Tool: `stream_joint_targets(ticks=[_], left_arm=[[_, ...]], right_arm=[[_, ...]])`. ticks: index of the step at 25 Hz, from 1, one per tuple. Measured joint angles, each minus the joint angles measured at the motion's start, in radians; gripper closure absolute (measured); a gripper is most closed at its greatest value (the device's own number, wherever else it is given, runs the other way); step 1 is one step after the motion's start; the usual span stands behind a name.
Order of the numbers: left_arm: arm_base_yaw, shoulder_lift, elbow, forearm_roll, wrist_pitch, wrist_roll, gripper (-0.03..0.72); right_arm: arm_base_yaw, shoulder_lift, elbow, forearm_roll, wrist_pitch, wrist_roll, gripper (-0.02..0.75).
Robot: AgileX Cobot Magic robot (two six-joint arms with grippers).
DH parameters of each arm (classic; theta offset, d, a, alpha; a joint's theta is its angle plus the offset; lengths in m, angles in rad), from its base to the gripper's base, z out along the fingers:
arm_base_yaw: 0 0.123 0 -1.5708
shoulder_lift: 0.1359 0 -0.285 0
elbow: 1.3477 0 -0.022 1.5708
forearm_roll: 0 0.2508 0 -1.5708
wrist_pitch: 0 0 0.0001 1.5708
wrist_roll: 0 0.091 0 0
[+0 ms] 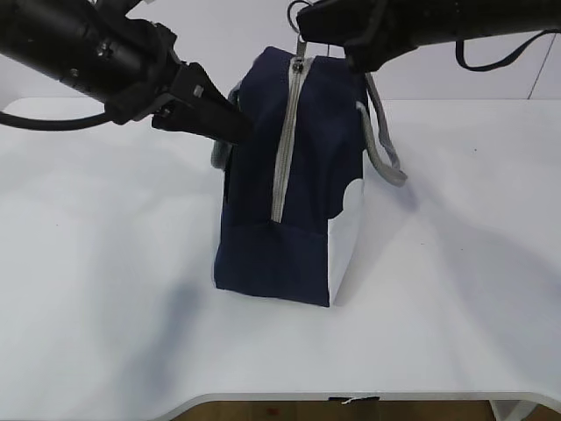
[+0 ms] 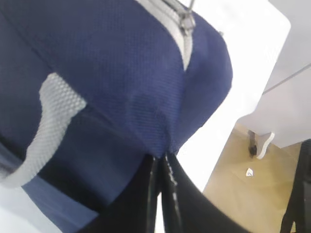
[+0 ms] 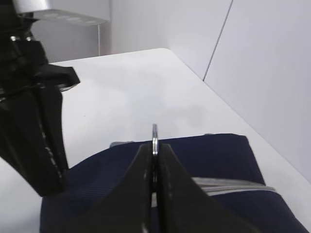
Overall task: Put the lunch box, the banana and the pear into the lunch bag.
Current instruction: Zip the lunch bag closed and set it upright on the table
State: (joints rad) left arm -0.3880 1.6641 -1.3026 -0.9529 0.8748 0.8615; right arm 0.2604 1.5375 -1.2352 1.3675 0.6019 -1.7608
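Exterior view: the bag (image 1: 298, 175) is standing upright near the middle of the white table (image 1: 456, 289), its narrow end facing the camera. A grey zipper (image 1: 287, 140) is running down that end from the top ridge and is lying closed along its visible length. A white panel (image 1: 347, 232) is covering the lower right side, and a grey strap (image 1: 384, 140) is hanging in a loop off the right flank, while a second strap (image 1: 221, 153) is showing at the left flank.

The left gripper (image 1: 235, 127) is reaching in from the upper left and pressing against the bag's upper left side. Left wrist view: its fingers (image 2: 146, 194) are lying clenched together, pinching a fold of the navy fabric (image 2: 160, 150) at their tips; the grey strap (image 2: 46, 126) is curving across the cloth to the left, and the zipper end (image 2: 182, 29) is showing near the top edge.

The right gripper (image 1: 302, 44) is coming in from the upper right and meeting the bag at its top ridge. Right wrist view: its fingers (image 3: 138, 189) are lying clamped on the metal ring pull (image 3: 154, 138), which is standing edge-on between them above the navy top of the bag (image 3: 214, 155). The left arm (image 3: 29, 121) is appearing dark at that picture's left edge, beside the bag.
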Motion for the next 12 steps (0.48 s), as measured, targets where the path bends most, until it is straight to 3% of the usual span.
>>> stream_joint_targets(ticks=[12], left_arm=[[0.000, -0.021, 0.000, 0.030, 0.045, -0.013, 0.697]], right_arm=[[0.001, 0.065, -0.043, 0.046, -0.020, 0.072, 0.731]])
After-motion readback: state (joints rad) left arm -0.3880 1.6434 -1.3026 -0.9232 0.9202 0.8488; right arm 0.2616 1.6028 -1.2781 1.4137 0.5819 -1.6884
